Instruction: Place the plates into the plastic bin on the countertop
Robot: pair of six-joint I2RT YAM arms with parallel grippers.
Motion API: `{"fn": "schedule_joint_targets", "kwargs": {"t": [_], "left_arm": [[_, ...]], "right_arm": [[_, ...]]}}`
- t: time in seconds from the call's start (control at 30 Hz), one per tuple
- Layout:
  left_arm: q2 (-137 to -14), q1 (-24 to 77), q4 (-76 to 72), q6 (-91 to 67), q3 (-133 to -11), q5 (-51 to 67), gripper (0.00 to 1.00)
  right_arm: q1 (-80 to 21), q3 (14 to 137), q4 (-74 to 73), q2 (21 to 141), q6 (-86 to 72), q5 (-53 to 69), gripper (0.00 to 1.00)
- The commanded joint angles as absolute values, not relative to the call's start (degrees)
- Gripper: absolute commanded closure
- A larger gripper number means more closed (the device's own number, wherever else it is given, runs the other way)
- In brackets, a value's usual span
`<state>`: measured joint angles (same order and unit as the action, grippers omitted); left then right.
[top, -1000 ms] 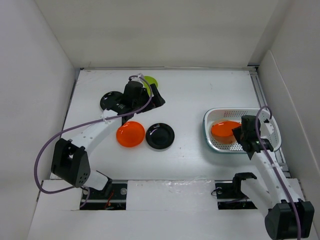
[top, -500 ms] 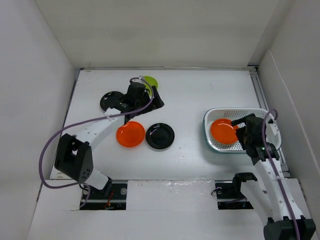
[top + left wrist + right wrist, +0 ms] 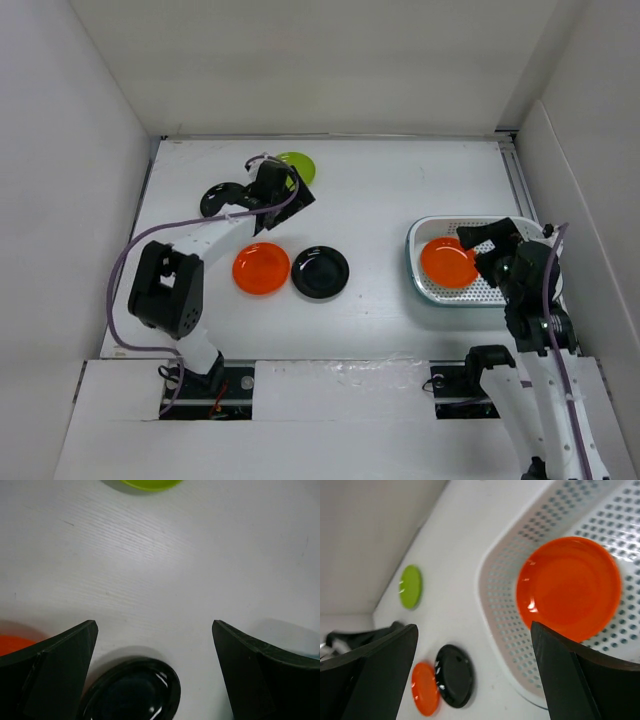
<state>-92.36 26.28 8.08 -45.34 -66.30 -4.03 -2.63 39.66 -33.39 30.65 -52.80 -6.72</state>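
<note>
**One orange plate in bin; both hands spread, gripping nothing**

Edges: the tabletop (image 3: 400, 190) is boxed by the left wall (image 3: 70, 200), back wall (image 3: 320, 70) and right wall (image 3: 590, 170). The bin (image 3: 413, 265) sits on the R side, close to the right wall. A broad strip of white tabletop runs btwn the black plate (image 3: 320, 272) and the bin's left rim. More white surface lies along the back wall.

Right hand (image 3: 474, 627): fingers spread wide, raised over the bin's middle part. The binned orange plate (image 3: 447, 262) lies flat on the perforated floor at the bin's left end. In the wrist view it sits ahead of the fingers, apart from both.

Left hand (image 3: 154, 625): fingers spread wide, over the far-left tabletop. The lime plate (image 3: 298, 164) is just beyond the tips, not touching. The loose orange plate (image 3: 261, 268) and black plate lie just beside each other, nearer the arm bases than this hand. A dark disc (image 3: 218, 198) is part-hidden by the L arm; can't tell more.
</note>
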Motion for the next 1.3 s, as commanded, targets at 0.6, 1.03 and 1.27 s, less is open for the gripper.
{"fn": "schedule_joint_targets", "kwargs": {"t": [0.6,1.03,1.27], "left_arm": [[-120.49,21.62,-0.18,-63.19,-85.25,-16.08,0.00],[-125.95,20.57,10.10,-68.55,-94.13,-18.46,0.20],[-130.87,19.42,13.97,-69.70,-98.17,-15.65,0.54]], "right_arm": [[-2.81,42.36,-19.42,31.99,-36.30,22.41,0.04],[-4.39,42.36,-18.90,33.57,-35.77,21.09,0.04],[-4.39,43.59,-19.51,33.57,-35.77,21.09,0.04]]}}
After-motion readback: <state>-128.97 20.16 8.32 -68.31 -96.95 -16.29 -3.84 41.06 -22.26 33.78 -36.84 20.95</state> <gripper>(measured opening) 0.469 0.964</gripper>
